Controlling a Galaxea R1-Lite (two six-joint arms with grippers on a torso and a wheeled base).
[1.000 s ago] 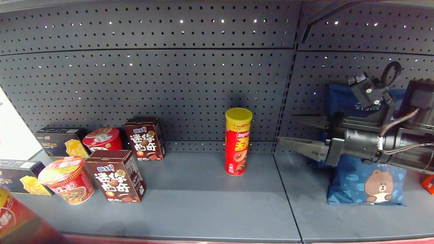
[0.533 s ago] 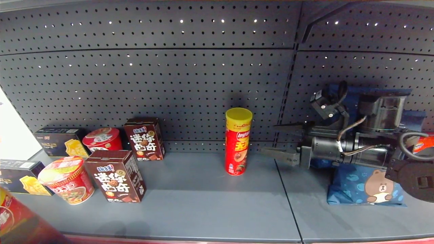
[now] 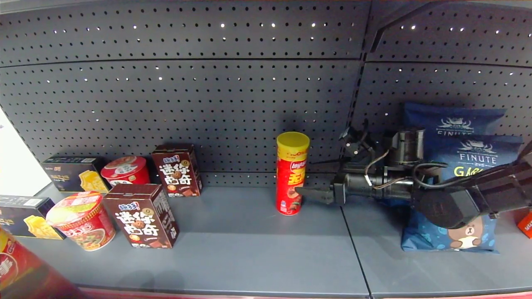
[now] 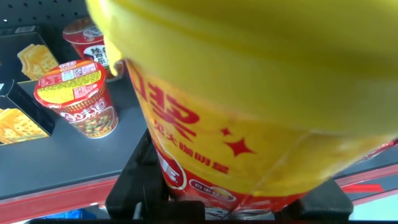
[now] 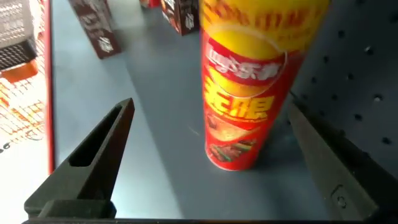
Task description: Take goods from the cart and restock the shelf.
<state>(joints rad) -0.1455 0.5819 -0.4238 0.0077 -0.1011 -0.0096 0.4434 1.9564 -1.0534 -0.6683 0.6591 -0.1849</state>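
A red chips can [image 3: 292, 174] with a yellow lid stands upright on the grey shelf [image 3: 249, 249], near the pegboard back. My right gripper [image 3: 305, 177] is level with the can's lower half on its right side. It is open, and in the right wrist view the can [image 5: 245, 93] stands between and just beyond the two spread fingers [image 5: 93, 168]. My left gripper [image 4: 221, 208] is low at the front left, shut on a red and yellow container [image 4: 249, 106] that also shows at the head view's corner [image 3: 25, 270].
Brown snack boxes [image 3: 143, 216], red cup noodles [image 3: 83, 220] and dark boxes [image 3: 25, 216] crowd the shelf's left end. Blue snack bags [image 3: 461, 166] lean at the right behind my right arm. Bare shelf lies in front of the can.
My right arm has swung left along the shelf and stretched out, bringing the open gripper up to the chips can and uncovering the blue bags. The can has not moved.
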